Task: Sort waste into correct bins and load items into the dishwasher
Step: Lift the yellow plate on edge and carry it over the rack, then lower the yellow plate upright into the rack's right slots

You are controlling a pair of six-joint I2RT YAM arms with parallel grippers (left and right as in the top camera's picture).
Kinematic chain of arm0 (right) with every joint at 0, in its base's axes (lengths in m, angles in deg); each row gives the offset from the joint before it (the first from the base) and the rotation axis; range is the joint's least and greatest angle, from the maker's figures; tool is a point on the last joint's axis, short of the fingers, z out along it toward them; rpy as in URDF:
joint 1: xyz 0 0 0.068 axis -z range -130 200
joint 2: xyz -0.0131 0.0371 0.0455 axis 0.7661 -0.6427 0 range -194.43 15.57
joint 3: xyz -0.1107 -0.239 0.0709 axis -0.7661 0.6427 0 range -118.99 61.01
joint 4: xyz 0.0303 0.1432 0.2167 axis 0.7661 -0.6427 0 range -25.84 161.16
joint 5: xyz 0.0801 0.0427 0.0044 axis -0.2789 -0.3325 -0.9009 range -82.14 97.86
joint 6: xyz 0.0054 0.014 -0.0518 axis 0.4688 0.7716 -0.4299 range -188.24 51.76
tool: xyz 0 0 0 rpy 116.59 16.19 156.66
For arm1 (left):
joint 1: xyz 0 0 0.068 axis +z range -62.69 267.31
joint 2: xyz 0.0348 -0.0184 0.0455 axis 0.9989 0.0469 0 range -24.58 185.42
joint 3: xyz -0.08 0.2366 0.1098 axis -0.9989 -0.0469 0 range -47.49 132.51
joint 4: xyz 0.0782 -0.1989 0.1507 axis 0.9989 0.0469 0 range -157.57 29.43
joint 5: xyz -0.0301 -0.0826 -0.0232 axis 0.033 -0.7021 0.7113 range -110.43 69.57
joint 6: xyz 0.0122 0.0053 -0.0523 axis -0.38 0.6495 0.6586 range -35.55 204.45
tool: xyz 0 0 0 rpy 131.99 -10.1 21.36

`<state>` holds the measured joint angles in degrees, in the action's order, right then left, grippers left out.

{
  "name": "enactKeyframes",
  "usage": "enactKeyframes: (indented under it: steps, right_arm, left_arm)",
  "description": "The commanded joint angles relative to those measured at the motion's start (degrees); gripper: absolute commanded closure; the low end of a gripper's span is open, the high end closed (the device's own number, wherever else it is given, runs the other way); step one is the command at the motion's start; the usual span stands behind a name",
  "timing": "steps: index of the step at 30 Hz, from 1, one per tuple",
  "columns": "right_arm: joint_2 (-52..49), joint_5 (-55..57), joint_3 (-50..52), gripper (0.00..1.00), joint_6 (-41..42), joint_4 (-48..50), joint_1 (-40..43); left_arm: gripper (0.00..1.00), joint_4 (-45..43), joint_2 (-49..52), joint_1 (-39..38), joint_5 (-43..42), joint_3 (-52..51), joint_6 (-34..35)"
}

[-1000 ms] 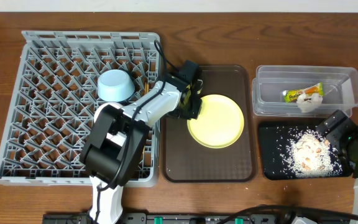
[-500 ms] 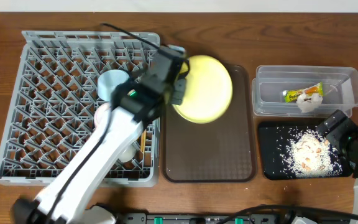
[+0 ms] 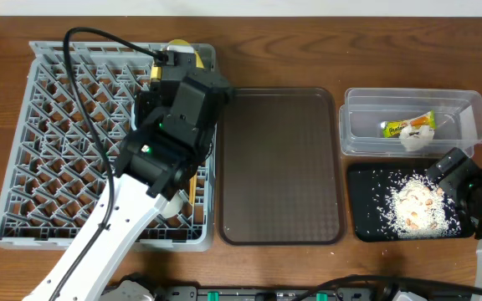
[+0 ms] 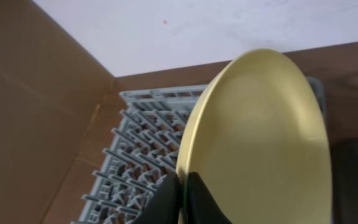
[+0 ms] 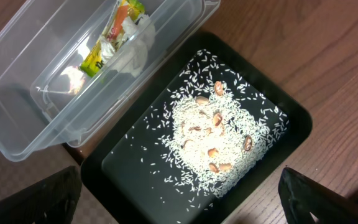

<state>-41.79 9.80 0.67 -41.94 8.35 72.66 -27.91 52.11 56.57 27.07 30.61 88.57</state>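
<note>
My left gripper (image 4: 184, 199) is shut on the rim of the yellow-green plate (image 4: 260, 143), which it holds on edge above the dishwasher rack (image 4: 142, 143). From overhead only the plate's edge (image 3: 179, 47) shows, at the rack's (image 3: 65, 125) far right corner, past my left gripper (image 3: 176, 60). My right gripper (image 5: 185, 211) stands open over the right edge of the black tray (image 5: 129, 168), which holds rice and beige scraps (image 5: 216, 134). The clear tub (image 5: 17, 106) holds the snack wrapper (image 5: 110, 40) and the tissue (image 5: 143, 28). My left arm hides the blue bowl.
The brown serving tray (image 3: 279, 167) lies between the rack and the two bins. The clear tub (image 3: 366, 125) sits behind the black tray (image 3: 368, 188) at the right. A chopstick (image 3: 192, 188) and a white dish (image 3: 171, 206) show in the rack beside my left arm.
My left arm lifted the plate off the brown tray, carried it left and away over the rack's far right corner, and turned it on edge. The right arm stayed still.
</note>
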Motion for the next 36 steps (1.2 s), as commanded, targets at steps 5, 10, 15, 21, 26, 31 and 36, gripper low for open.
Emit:
enactKeyframes:
  steps: [5,10,15,21,26,31,36]
  right_arm:
    - [0.0,0.4,-0.7,0.01,-0.7,0.0,0.3]
    - [0.0,0.4,-0.7,0.01,-0.7,0.0,0.3]
    - [0.0,0.4,-0.7,0.01,-0.7,0.0,0.3]
    - [0.0,0.4,-0.7,0.01,-0.7,0.0,0.3]
    - [0.0,0.4,-0.7,0.01,-0.7,0.0,0.3]
    - [0.0,0.4,-0.7,0.01,-0.7,0.0,0.3]
    - [0.0,0.4,-0.7,0.01,-0.7,0.0,0.3]
  left_arm:
    - [0.92,0.1,6.5,0.2,4.7,-0.4,-0.9]
    - [0.93,0.1,11.8,0.2,4.7,-0.4,-1.1]
    - [0.92,-0.1,15.5,0.2,4.7,-0.4,-1.1]
    - [0.67,-0.1,16.3,0.2,4.4,-0.4,-1.1]
    - [0.39,-0.1,16.3,0.4,4.4,-0.4,-0.6]
    - [0.34,0.1,14.1,2.3,-4.3,-0.4,0.9]
    - [0.29,0.3,8.3,6.7,-17.9,-0.3,6.3]
